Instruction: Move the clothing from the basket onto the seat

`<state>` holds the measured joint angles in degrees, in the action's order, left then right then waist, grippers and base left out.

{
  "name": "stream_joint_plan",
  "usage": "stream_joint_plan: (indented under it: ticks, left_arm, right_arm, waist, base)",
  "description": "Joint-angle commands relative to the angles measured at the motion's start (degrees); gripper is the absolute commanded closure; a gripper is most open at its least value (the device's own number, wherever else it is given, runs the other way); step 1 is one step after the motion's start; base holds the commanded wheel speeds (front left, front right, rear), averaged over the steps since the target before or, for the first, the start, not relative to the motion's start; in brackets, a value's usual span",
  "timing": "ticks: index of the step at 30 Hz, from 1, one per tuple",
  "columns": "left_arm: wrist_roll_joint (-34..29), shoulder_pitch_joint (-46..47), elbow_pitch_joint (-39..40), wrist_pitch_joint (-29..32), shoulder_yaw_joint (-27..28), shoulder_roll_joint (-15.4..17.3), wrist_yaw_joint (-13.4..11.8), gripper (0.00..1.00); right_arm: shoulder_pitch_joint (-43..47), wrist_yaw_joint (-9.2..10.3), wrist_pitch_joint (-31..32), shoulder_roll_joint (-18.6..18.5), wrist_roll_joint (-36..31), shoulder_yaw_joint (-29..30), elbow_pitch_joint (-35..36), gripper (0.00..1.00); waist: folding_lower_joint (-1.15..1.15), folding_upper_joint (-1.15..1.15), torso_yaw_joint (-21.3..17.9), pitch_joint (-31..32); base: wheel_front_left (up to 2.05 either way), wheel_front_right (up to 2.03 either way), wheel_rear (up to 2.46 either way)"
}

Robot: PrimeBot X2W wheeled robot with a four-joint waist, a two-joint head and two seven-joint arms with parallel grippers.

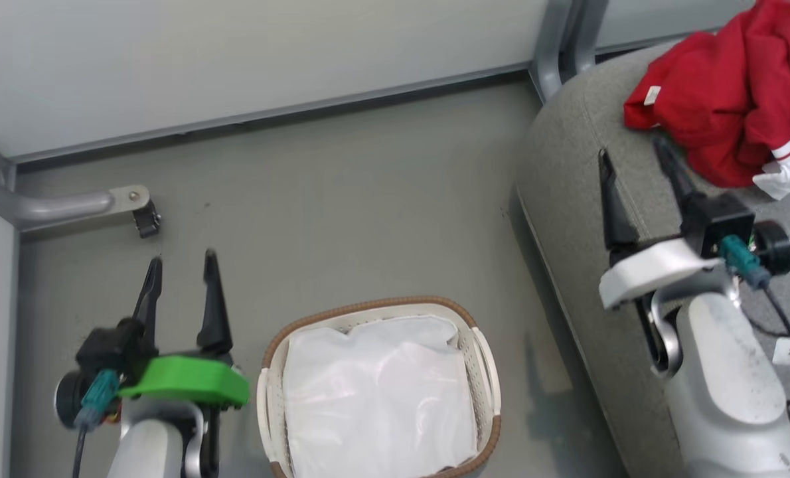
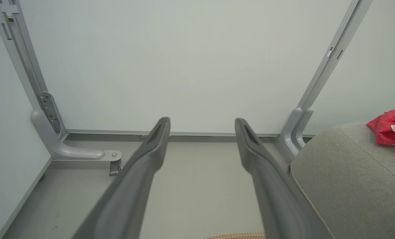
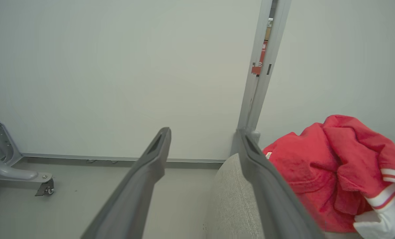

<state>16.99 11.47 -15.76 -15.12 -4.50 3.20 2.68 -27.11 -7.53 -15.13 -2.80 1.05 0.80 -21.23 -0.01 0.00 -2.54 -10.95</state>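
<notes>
The red clothing with white stripes and a small white label lies bunched on the grey seat at the upper right; it also shows as the clothing and the clothing. The white basket with a brown rim stands on the floor at bottom centre, holding a thin white sheet. My right gripper is open above the seat's edge, just left of the clothing, holding nothing. My left gripper is open over the floor, left of the basket.
White partition walls stand behind, with a grey metal post at the seat's corner. A grey frame foot with a caster rests on the floor at the left. A black cable runs along my right arm.
</notes>
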Motion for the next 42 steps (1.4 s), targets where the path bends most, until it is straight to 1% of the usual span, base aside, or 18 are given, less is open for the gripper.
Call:
stream_joint_plan:
  ticks: [1, 5, 9, 13, 19, 26, 42]
  left_arm:
    - [-0.5, -2.2, 0.3, 0.0, 0.9, 0.0, 0.3, 0.0]
    - [-0.6, -6.3, 0.7, 0.0, 3.1, -0.2, 0.5, 0.0]
    - [-0.8, -9.8, 1.1, 0.0, 3.7, -0.3, 0.9, 0.0]
    - [-0.9, -11.9, 1.1, 0.0, 3.1, -0.3, 0.8, 0.0]
    - [0.7, -13.5, 1.3, 0.0, 2.5, -0.3, 0.1, 0.0]
    - [1.7, -14.5, 1.2, 0.0, 2.1, -0.3, -0.2, 0.0]
    - [2.1, -14.7, 0.7, 0.0, 1.6, -0.3, 0.4, 0.0]
  right_arm:
    - [2.1, 0.08, 0.0, -0.2, 1.5, -0.8, -0.2, 0.0]
    - [6.1, 0.08, 0.0, -0.2, 4.8, -3.1, -0.2, 0.0]
    - [10.6, 0.08, 0.0, -0.2, 6.8, -4.4, 0.6, 0.0]
    - [14.5, 0.08, 0.0, -0.2, 7.5, -5.3, 1.5, 0.0]
    - [18.7, 0.08, 0.0, -0.2, 7.2, -5.7, 3.1, 0.0]
    - [19.7, 0.08, 0.0, -0.2, 6.7, -6.1, 3.1, 0.0]
    - [20.1, 0.08, 0.0, -0.2, 7.2, -6.0, 2.7, 0.0]
  waist:
    - [0.01, 0.0, 1.7, 2.6]
    - [0.01, 0.0, 2.0, 4.2]
    - [0.01, 0.0, 2.4, 5.9]
    - [0.01, 0.0, 2.7, 7.1]
    - [0.01, 0.0, 2.7, 8.4]
    - [0.01, 0.0, 2.4, 9.3]
    - [0.01, 0.0, 2.8, 10.0]
  base:
    - [0.0, 0.0, 0.0]
    - [0.0, 0.0, 0.0]
    - [0.0, 0.0, 0.0]
    - [0.0, 0.0, 0.0]
    - [0.0, 0.0, 0.0]
    - [0.0, 0.0, 0.0]
    - [0.0, 0.0, 0.0]
